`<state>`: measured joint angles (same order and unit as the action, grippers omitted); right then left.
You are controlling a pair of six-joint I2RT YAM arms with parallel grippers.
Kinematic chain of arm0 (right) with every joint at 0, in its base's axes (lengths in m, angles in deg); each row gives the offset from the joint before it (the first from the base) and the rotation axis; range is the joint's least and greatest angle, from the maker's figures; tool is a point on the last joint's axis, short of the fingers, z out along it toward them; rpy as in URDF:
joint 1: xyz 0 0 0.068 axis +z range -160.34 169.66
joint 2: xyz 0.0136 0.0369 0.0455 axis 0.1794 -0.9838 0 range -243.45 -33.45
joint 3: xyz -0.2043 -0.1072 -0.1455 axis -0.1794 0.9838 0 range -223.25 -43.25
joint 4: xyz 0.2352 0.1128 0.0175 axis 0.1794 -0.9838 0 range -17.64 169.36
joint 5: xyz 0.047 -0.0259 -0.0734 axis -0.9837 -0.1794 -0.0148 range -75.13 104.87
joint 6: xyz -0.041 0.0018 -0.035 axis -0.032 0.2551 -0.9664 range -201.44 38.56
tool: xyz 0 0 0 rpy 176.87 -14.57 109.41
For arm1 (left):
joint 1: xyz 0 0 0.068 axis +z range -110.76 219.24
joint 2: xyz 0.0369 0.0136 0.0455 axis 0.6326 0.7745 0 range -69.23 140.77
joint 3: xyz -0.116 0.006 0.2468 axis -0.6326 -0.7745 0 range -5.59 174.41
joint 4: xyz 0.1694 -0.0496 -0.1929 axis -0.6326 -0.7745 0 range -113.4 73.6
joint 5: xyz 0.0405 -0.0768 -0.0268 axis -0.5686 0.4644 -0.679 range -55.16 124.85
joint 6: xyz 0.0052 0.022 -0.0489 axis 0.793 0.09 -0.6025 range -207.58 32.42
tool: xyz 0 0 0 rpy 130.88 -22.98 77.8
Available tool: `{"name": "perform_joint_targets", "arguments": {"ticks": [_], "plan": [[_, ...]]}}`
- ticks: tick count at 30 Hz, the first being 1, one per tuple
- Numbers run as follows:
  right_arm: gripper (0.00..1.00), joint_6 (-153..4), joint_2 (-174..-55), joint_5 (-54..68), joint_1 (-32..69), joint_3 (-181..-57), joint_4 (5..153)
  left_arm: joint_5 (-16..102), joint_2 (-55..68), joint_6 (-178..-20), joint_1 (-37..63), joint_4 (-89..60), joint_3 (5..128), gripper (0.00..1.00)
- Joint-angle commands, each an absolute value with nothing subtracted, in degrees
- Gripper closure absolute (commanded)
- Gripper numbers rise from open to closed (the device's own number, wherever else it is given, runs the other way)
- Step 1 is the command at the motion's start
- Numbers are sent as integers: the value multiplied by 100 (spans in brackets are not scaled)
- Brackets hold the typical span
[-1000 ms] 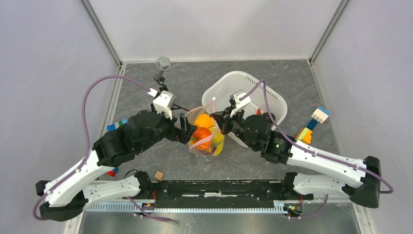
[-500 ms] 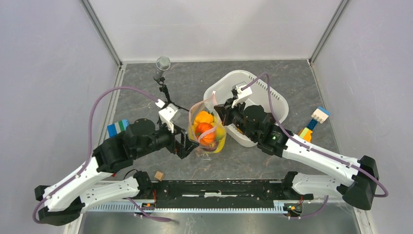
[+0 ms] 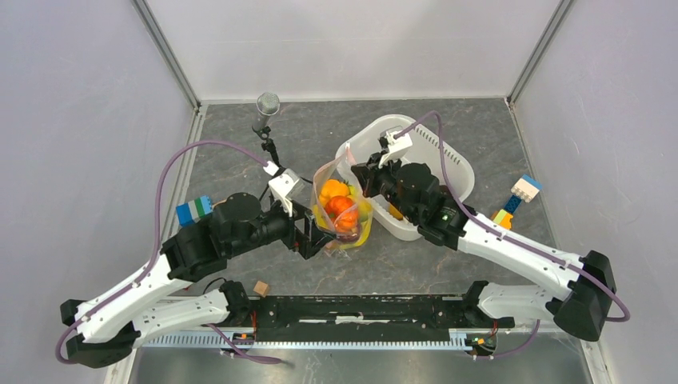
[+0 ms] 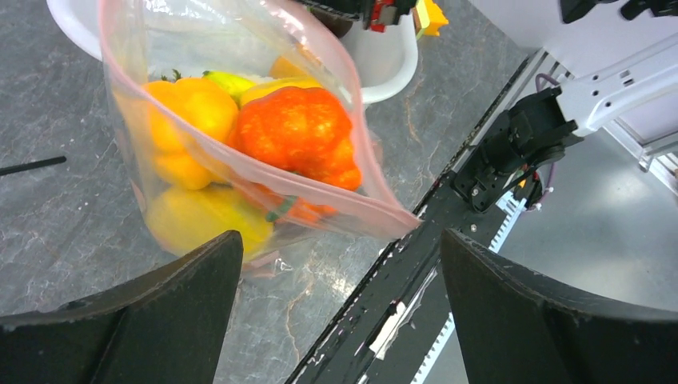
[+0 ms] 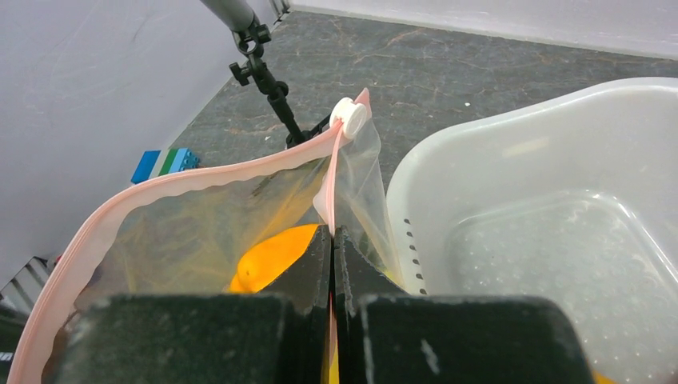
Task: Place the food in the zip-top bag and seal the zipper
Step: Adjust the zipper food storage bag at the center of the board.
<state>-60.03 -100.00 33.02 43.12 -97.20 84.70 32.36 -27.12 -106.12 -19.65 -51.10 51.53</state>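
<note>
1 zip-top bag (image 3: pixel 342 210) between left gripper (image 4: pixel 340 240) and right gripper (image 5: pixel 332 240). food pieces (image 4: pixel 296 136) inside: at least 4, exact count murky. 1 white tub (image 3: pixel 448 164) just right of right gripper. 2 block stacks (image 3: pixel 194 210), one outboard of each gripper. 1 wooden cube (image 3: pixel 260 286).

No writing, label, brand, number or sign can be read in any view. Neither the clear plastic zip-top bag (image 4: pixel 160 48) with its pink edge strip nor the white plastic tub (image 5: pixel 544 240) shows legible print.
</note>
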Motion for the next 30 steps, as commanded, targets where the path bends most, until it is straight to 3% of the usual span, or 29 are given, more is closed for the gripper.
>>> {"name": "perform_joint_targets", "arguments": {"ticks": [1,7,13,17,23,30], "plan": [[100,-5984,-10189,3226,4166,-10169,8712,3401,-2614,-10350,-2021,-4993,5482,0],[100,-5970,-10354,3065,4075,-10253,8801,3507,-2281,-10236,-2123,-5304,5884,0],[100,-5991,-10457,3000,3960,-10385,8722,2765,-2227,-10297,-2223,-5468,5753,0],[100,-6006,-10484,2930,3936,-10445,8657,2416,-2318,-10373,-2333,-5292,5524,0],[100,-6006,-10502,2893,3928,-10501,8577,2803,-2405,-10372,-2327,-4883,5565,0],[100,-5892,-10389,2610,3930,-10398,8700,2007,-2023,-10633,-2338,-4510,5362,0]]}}
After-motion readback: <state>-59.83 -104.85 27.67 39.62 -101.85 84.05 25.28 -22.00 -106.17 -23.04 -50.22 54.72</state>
